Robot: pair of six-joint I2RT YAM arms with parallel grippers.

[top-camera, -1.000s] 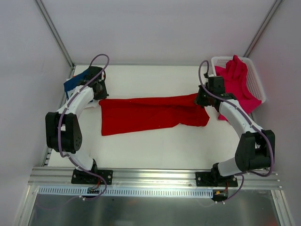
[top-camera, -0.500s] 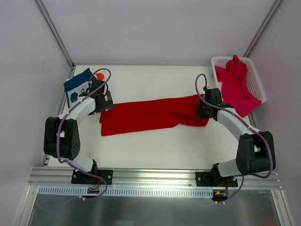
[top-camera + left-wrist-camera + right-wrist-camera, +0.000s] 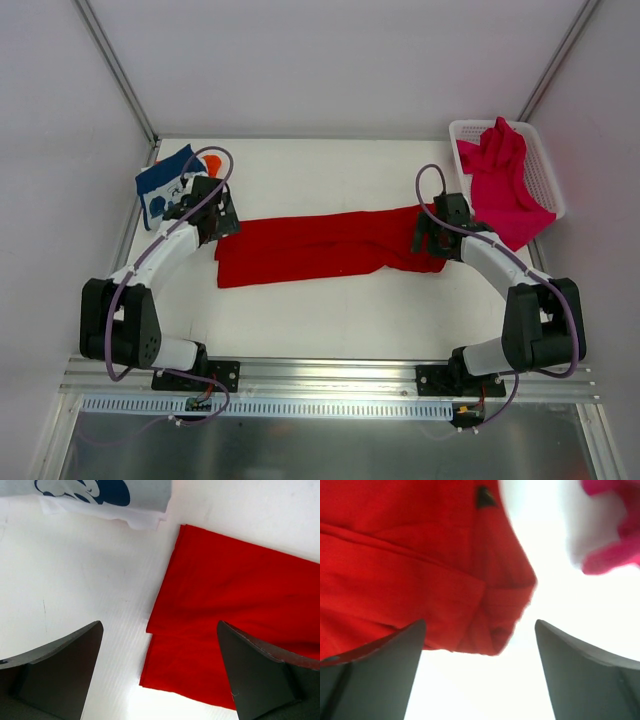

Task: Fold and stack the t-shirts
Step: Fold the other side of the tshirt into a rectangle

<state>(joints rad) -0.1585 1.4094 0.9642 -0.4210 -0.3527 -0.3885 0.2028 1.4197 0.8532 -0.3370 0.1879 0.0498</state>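
The bright red t-shirt (image 3: 320, 247) lies flat across the table's middle as a long folded band. Its left end (image 3: 235, 615) shows doubled edges, and its right end (image 3: 420, 565) is bunched at the sleeve. My left gripper (image 3: 220, 224) (image 3: 159, 627) hovers open over the left end, holding nothing. Over the right end my right gripper (image 3: 426, 236) (image 3: 480, 623) is also open and empty. A navy t-shirt with white print (image 3: 160, 186) (image 3: 100, 492) lies folded at the back left, with an orange t-shirt (image 3: 213, 160) peeking out beside it. The magenta t-shirt (image 3: 505, 180) (image 3: 615, 555) spills from the basket.
A white mesh basket (image 3: 545, 160) stands at the back right corner, the magenta cloth draped over its near rim. White walls and metal frame posts close in the table on three sides. Both arm bases sit on the rail at the near edge.
Both grippers have opened and let go of the red t-shirt's ends. They have drawn back toward the near side, and the shirt now rests flat on the table.
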